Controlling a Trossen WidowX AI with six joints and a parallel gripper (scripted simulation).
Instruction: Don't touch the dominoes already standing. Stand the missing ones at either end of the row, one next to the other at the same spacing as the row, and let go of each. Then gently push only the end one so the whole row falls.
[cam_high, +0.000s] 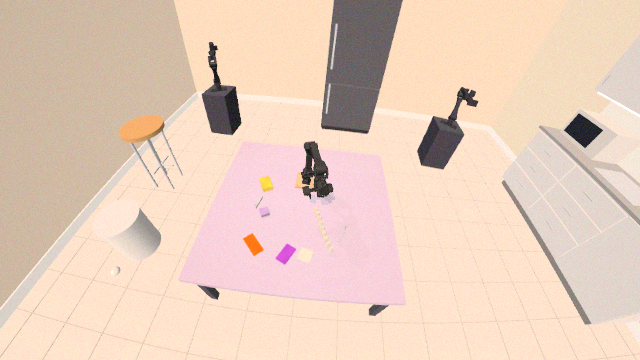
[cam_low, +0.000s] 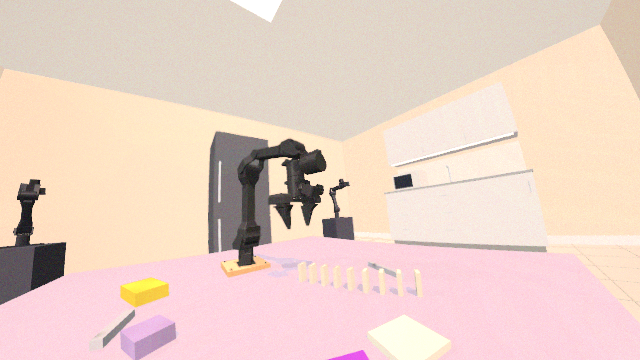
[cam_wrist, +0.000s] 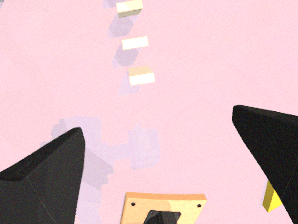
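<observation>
Closest to me, the domino row (cam_low: 357, 279) stands intact on the pink table (cam_low: 500, 300), nine up. Behind it the gripper (cam_low: 296, 216) hangs high, fingers wide apart, empty. Placing looks finished; next comes a gentle end-domino nudge.

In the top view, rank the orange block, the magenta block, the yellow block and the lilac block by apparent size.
1. Magenta block and orange block: too alike to separate.
2. Yellow block.
3. Lilac block, clearly smallest.
</observation>
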